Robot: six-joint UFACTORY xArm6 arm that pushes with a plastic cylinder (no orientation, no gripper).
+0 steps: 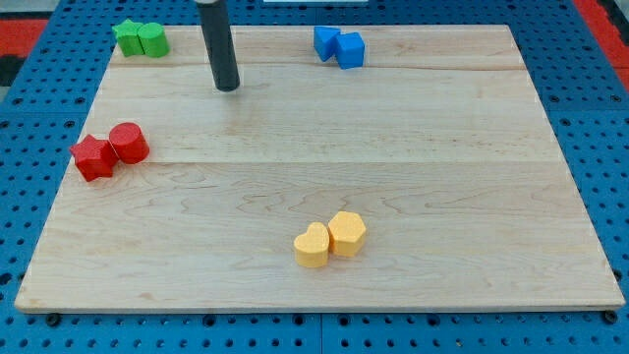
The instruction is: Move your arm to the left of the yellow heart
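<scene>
Heart: yellow heart (312, 247) near the surface's (324, 177) bottom edge, a little right of centre, touching the yellow hexagon (347, 233) on its right.
Handling: likely light, rigid, quick to slide if nudged; no hold needed, only the bare spot at its left.
Tip: my tip (227, 88) far up the view, left of centre, well apart from the heart; no fingers on this rod, so nothing to open or close.
Around: red blocks (108, 151) at left edge, green blocks (140, 39) top left, blue blocks (339, 46) top.
Obstacles: none seem to block a diagonal run down.
</scene>
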